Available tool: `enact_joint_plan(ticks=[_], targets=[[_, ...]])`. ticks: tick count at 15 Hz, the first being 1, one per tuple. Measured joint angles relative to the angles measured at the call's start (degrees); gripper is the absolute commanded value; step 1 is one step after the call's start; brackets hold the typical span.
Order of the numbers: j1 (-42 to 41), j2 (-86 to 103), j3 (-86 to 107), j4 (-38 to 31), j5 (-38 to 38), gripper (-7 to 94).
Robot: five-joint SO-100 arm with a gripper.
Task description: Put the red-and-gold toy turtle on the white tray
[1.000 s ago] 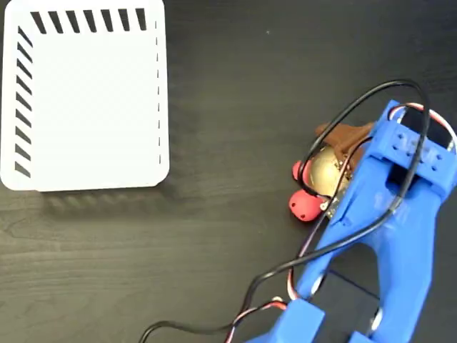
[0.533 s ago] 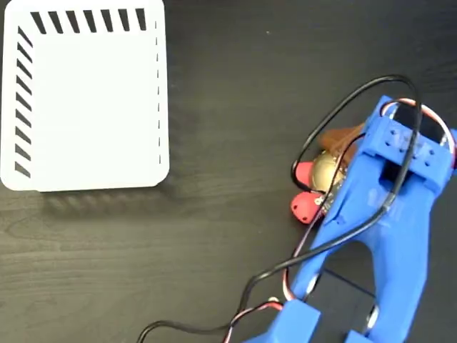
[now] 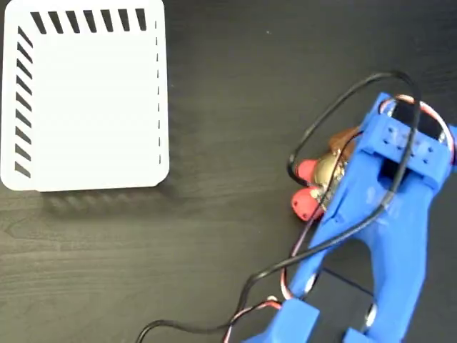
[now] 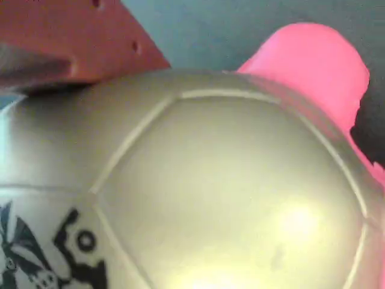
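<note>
Your pincer [image 3: 341, 153] has sunk lower over the red-and-gold toy turtle [image 3: 318, 180] in the last second, hiding more shell; whether it is clamped, you cannot tell; the turtle sits on the worktop [image 3: 228, 236], well apart from the white tray [image 3: 86, 100]; lifting looks close.

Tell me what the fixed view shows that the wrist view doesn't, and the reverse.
Only the fixed view shows the white tray at upper left, the dark table, the blue arm and its cables. Only the wrist view shows the dark markings on the shell and an orange finger against it. Both show the turtle, gold shell with red parts, away from the tray.
</note>
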Motion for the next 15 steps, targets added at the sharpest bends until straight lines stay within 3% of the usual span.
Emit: enact_joint_plan(ticks=[5, 9, 15], targets=[[-4.0, 0.0, -15.1, 14.9, 15.8, 0], [-5.7, 1.0, -25.3, 25.0, 21.9, 0], [-6.2, 2.4, -27.3, 26.3, 26.5, 0]])
